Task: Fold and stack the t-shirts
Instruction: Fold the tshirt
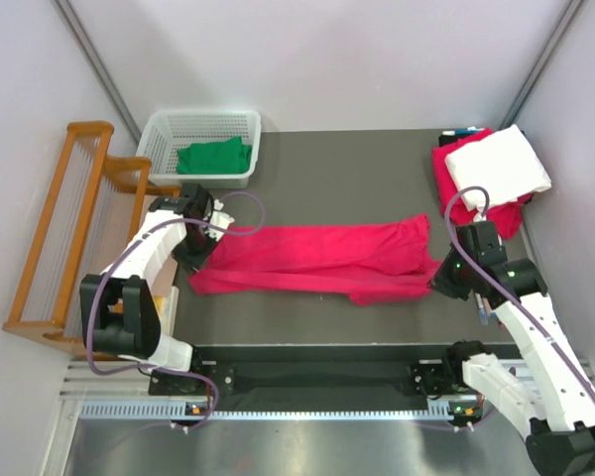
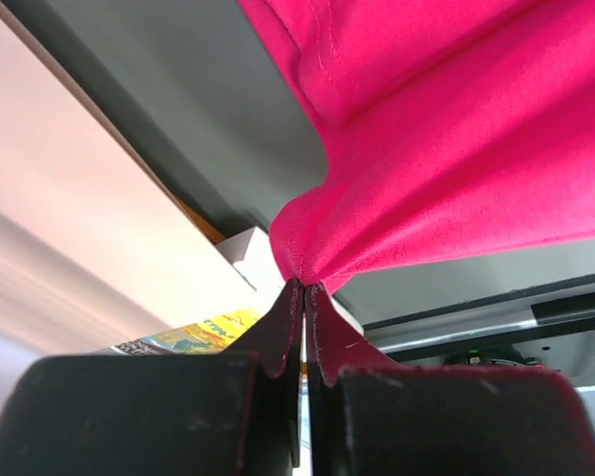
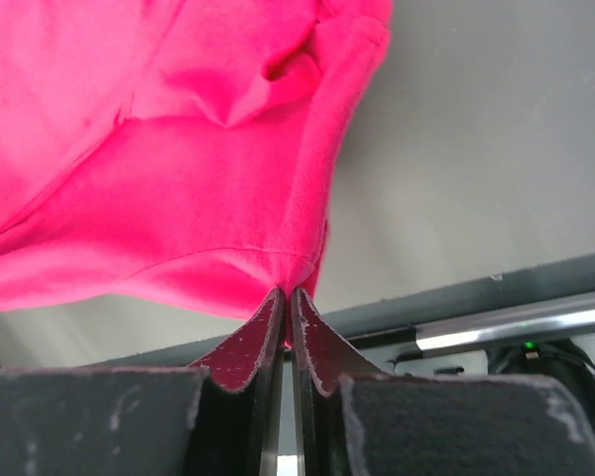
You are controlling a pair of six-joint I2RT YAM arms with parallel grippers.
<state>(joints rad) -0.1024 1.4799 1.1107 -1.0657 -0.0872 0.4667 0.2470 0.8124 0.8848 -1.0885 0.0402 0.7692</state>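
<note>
Shows the crimson-pink t-shirt (image 1: 317, 260) drawn out as a long bunched band across the middle of the dark desk (image 1: 347, 178). Grips its left end in the left hand (image 2: 304, 290), fingers closed tight on a gathered corner of cloth. Grips its right end in the right hand (image 3: 286, 296), fingers likewise pressed together on a fold at the hem. Locates the bright green t-shirt (image 1: 214, 157) crumpled inside the white lattice basket (image 1: 208, 124) at far left, and the white t-shirt (image 1: 498, 167) folded atop a second crimson-pink garment (image 1: 444, 164) in the far right corner. Includes a wooden rack (image 1: 69, 228) left of the desk.
</note>
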